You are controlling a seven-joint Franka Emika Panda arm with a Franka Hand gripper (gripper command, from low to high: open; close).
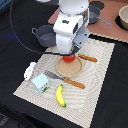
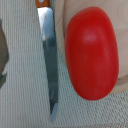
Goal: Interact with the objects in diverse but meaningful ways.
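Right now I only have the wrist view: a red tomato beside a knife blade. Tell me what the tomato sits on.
Observer: The tomato lies on a round wooden board, which rests on the striped placemat.
Operator: Say where the pot is.
Observer: The grey pot stands off the placemat, beyond the arm and toward the exterior view's left.
Operator: Name what lies on the camera side of the board.
Observer: A wooden-handled fork lies there, with the banana nearer the camera still.
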